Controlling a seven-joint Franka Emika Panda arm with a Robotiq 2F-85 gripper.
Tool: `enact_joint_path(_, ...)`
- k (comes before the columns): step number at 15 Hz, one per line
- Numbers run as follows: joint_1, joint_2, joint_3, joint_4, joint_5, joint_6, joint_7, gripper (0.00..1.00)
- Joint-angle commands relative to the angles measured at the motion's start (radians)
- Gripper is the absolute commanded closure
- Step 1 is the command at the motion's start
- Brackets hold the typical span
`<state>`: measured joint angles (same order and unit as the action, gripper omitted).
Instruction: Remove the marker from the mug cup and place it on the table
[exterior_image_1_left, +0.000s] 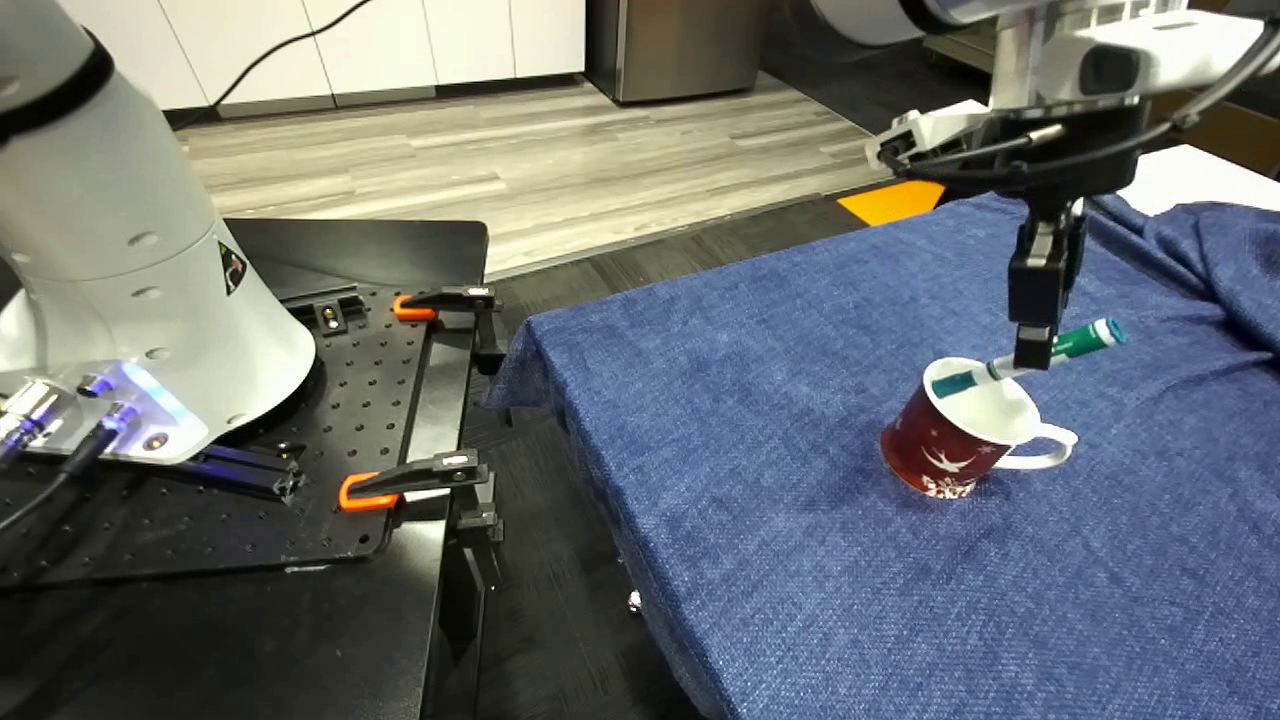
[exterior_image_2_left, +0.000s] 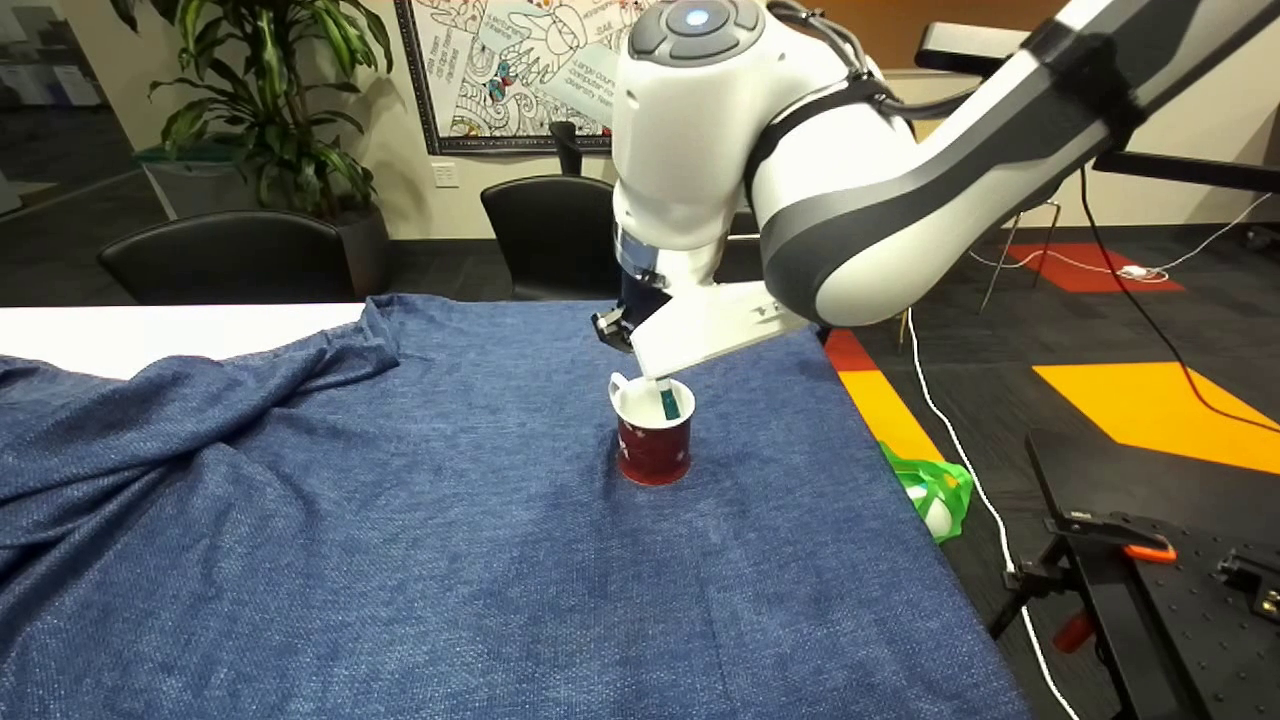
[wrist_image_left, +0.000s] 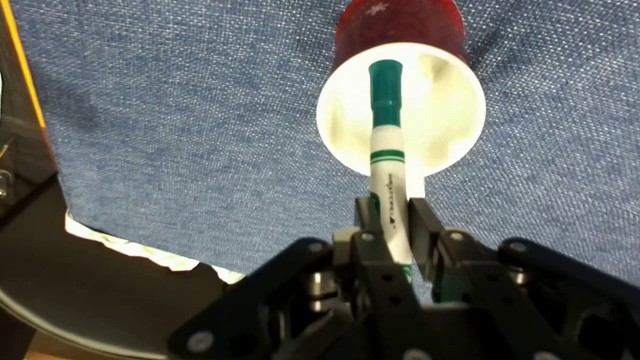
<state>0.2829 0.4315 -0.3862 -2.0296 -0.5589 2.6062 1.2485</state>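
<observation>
Barrel pinched in the jaws, the slim white-and-green marker (wrist_image_left: 387, 172) slants down to its teal end, in or just over the mouth of the white-lined dark-red mug (exterior_image_1_left: 936, 441), so lifting should come first.

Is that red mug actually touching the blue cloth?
Touching: in both exterior views, the mug rests base-down on the cloth, with no gap showing beneath.

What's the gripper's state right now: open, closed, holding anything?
Gripper: closed, holding the marker.
</observation>
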Motion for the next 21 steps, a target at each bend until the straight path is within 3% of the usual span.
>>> enact_joint_path(1, 0.008, -0.136, 0.013, -0.085, -0.130, -0.005, 0.085, 0.95)
enact_joint_path(3, -0.026, -0.181, 0.065, -0.092, -0.157, -0.009, 0.070, 0.95)
enact_joint_path(6, -0.082, -0.216, 0.162, -0.091, -0.108, -0.010, -0.047, 0.95)
enact_joint_path(11, -0.144, -0.193, 0.302, -0.050, 0.107, -0.061, -0.368, 0.95)
enact_joint_path(14, -0.150, -0.148, 0.337, 0.007, 0.219, -0.156, -0.536, 0.95)
enact_joint_path(21, -0.145, 0.011, 0.338, 0.174, 0.309, -0.336, -0.751, 0.95)
